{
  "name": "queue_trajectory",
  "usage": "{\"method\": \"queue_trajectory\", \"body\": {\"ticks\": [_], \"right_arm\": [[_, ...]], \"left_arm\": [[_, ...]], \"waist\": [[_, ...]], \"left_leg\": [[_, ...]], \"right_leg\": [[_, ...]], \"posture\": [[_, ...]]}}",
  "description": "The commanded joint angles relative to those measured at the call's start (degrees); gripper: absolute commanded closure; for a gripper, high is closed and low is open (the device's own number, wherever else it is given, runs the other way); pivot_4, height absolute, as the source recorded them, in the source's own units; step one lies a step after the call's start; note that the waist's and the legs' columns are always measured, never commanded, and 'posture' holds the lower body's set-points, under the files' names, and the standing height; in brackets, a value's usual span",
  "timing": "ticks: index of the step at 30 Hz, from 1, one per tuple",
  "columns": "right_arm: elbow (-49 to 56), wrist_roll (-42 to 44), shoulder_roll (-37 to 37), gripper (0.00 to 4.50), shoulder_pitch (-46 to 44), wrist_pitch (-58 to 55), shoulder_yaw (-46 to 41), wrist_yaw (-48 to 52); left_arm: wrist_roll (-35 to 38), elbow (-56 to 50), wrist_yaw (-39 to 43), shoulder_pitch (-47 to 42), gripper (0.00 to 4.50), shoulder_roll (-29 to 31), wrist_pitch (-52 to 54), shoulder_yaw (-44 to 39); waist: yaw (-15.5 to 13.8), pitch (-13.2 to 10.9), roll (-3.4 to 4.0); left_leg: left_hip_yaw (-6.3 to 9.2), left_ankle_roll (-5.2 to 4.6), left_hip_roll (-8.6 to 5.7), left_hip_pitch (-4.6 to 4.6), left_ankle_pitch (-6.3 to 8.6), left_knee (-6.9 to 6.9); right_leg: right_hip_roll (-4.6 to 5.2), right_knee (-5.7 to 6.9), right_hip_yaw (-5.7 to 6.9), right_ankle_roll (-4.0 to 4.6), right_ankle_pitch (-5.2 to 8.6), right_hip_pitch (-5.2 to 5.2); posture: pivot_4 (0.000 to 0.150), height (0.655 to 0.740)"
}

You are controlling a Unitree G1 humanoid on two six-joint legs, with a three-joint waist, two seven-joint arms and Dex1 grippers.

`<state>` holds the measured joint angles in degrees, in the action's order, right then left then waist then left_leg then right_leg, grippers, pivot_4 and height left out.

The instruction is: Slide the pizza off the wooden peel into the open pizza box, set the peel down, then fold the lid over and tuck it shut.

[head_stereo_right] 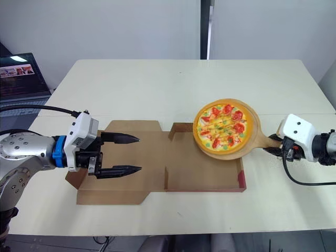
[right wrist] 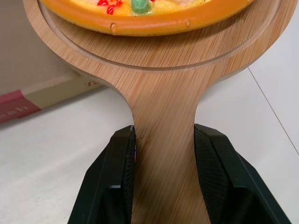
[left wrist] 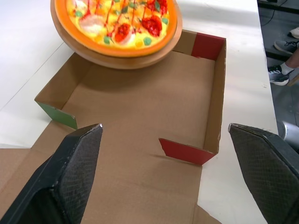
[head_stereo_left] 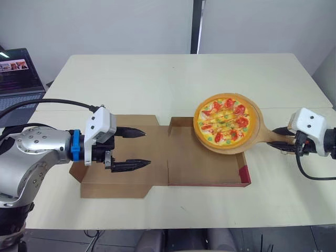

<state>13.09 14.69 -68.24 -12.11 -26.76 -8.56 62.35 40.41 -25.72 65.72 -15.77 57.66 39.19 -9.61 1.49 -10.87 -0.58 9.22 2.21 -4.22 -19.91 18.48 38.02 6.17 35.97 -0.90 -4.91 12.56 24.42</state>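
A pizza [head_stereo_left: 226,120] with red and green toppings lies on a round wooden peel [head_stereo_left: 258,126], held tilted above the far right corner of the open cardboard pizza box [head_stereo_left: 207,168]. My right gripper [right wrist: 164,158] is shut on the peel's handle [right wrist: 164,154] at the right side of the table. The box's lid [head_stereo_left: 115,181] lies flat to the left of the tray. My left gripper [head_stereo_left: 139,148] hovers open over that lid, its fingers [left wrist: 77,154] pointing toward the tray with nothing between them.
The box sits near the front edge of a pale table [head_stereo_left: 173,79]. A laptop [head_stereo_left: 18,73] stands off the table's far left corner. A person's shoe [left wrist: 280,74] shows on the floor beyond the table in the left wrist view.
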Motion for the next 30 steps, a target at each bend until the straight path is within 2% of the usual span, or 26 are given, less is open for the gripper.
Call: {"method": "queue_trajectory", "body": {"ticks": [1,18,30], "right_arm": [[0.51,-1.61,-1.83,2.97,-3.11,3.48,-1.45,-0.06],[-0.26,-6.39,-3.14,2.97,-6.81,7.12,-1.51,0.51],[-5.0,-11.02,-3.14,2.97,-9.23,11.13,-1.05,-1.18]], "left_arm": [[1.53,-2.26,-0.14,-0.01,0.0,1.07,0.44,-2.18],[0.83,-1.78,-0.05,-1.1,0.0,-0.91,-0.35,0.41],[0.34,-2.1,-0.58,-0.56,0.0,-2.1,-0.94,1.08]], "waist": [[0.01,0.0,0.0],[0.02,0.0,0.0],[0.04,0.0,0.0]], "left_leg": [[0.0,0.0,0.01,0.0,0.0,0.0],[-0.02,0.0,0.01,0.01,0.0,0.01],[-0.03,0.0,0.01,0.02,0.0,0.02]], "right_leg": [[0.0,0.0,0.0,0.0,0.0,0.0],[0.0,0.02,-0.01,0.0,0.0,0.0],[0.0,0.02,-0.01,0.02,-0.01,0.0]], "posture": [[0.15,0.735],[0.15,0.735],[0.15,0.735]]}}
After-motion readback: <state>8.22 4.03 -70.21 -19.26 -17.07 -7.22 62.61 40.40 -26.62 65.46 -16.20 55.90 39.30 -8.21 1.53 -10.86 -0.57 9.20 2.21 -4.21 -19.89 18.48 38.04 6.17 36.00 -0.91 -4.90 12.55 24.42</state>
